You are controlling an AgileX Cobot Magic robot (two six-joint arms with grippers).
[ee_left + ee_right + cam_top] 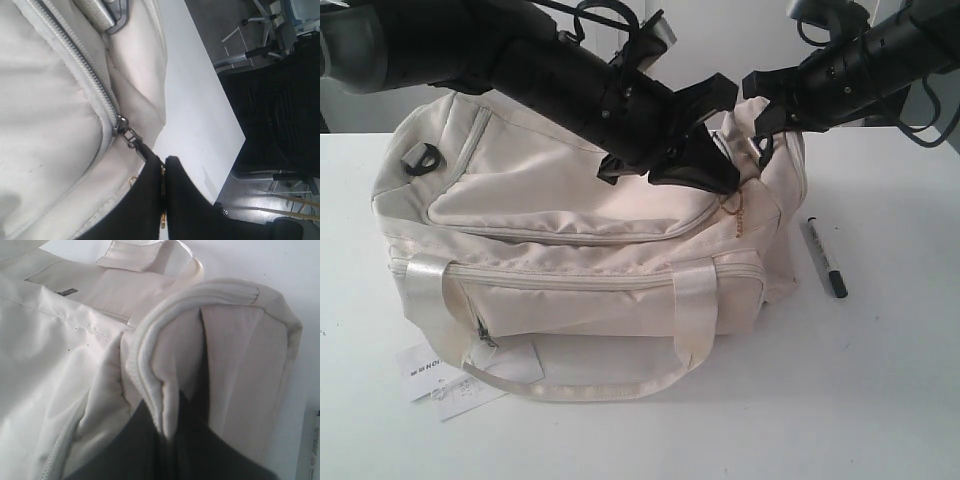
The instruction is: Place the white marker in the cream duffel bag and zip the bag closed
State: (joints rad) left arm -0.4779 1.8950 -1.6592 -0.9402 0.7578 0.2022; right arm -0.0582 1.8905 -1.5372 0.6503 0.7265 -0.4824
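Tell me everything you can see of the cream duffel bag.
The cream duffel bag is soft matte fabric with shiny strap handles, a black D-ring at one end and a paper tag by its front. It sits upright on the white table. Its curved top zipper looks closed up to the slider. The left gripper has its jaws shut on the zipper pull; the right gripper pinches a piped fold at the bag's other end.

Probably a robotics lab or office workroom. One black robot arm (470,45) reaches in from ten o'clock and another arm (865,55) from two o'clock, both over a plain white table (880,400). Beyond the table edge are a grey hard floor (210,20), white tape marks (231,36) and wheeled office-chair bases (262,50).
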